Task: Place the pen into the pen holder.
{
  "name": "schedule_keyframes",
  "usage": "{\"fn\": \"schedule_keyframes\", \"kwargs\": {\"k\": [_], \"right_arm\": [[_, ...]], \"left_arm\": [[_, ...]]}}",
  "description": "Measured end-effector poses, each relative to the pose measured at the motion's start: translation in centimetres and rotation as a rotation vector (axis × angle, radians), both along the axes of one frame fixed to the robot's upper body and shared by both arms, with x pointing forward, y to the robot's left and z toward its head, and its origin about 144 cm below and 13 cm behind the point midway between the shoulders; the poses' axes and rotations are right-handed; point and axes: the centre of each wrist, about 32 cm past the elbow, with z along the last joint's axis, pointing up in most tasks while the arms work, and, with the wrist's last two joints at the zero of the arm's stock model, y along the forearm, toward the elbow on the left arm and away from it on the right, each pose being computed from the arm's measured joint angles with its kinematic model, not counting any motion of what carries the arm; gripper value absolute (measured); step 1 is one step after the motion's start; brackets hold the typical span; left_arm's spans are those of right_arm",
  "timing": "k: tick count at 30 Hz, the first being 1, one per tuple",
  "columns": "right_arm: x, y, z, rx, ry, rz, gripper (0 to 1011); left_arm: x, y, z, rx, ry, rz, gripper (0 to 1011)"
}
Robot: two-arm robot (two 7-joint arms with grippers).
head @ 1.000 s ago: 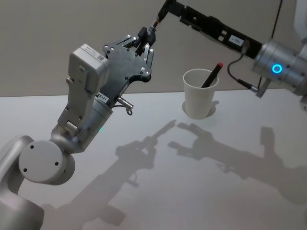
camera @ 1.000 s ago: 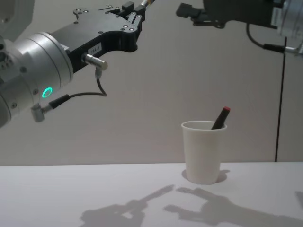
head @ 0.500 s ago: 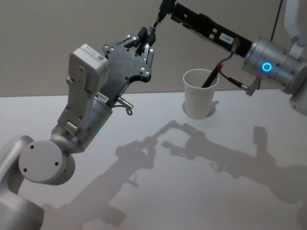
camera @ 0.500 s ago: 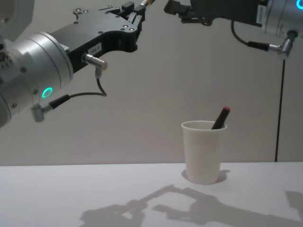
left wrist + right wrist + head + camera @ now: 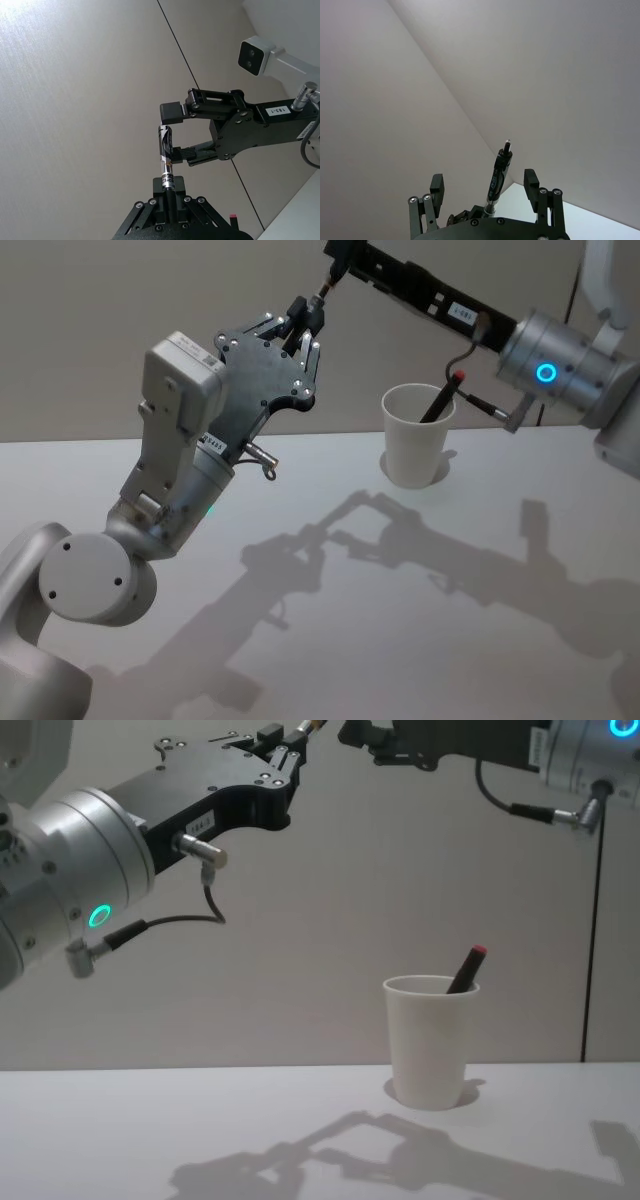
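High above the white tabletop, left gripper pinches base of slim black-and-silver pen; right gripper, labelled "183-1", fingers spread either side of its tip

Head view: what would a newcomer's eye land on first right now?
The midair meeting high above the table: the left tool is shut on the pen, pointing it upward, while the right tool reaches in from the right, open, its fingers either side of the pen's upper end. Below, on the table, stands the white pen holder with a red-tipped pen leaning inside it.
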Motion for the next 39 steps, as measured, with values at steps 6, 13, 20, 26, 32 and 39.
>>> {"fn": "schedule_keyframes", "kwargs": {"k": [6,13,20,26,32,39], "right_arm": [[0.16,0.17,0.0,-0.003,0.001,0.0,1002],[0.28,0.31,-0.01,-0.005,0.0,-0.008,1001],[0.42,0.4,0.0,-0.006,0.0,-0.017,1002],[0.54,0.51,-0.04,-0.006,0.001,-0.023,1002],[0.71,0.72,-0.17,-0.006,0.008,-0.025,1002],[0.89,0.99,-0.35,0.001,0.018,-0.023,1002]], "left_arm": [[0.0,0.0,0.0,0.0,0.0,0.0,123],[0.0,0.0,0.0,0.0,0.0,0.0,124],[0.0,0.0,0.0,0.0,0.0,0.0,123],[0.0,0.0,0.0,0.0,0.0,0.0,124],[0.0,0.0,0.0,0.0,0.0,0.0,124],[0.0,0.0,0.0,0.0,0.0,0.0,124]]}}
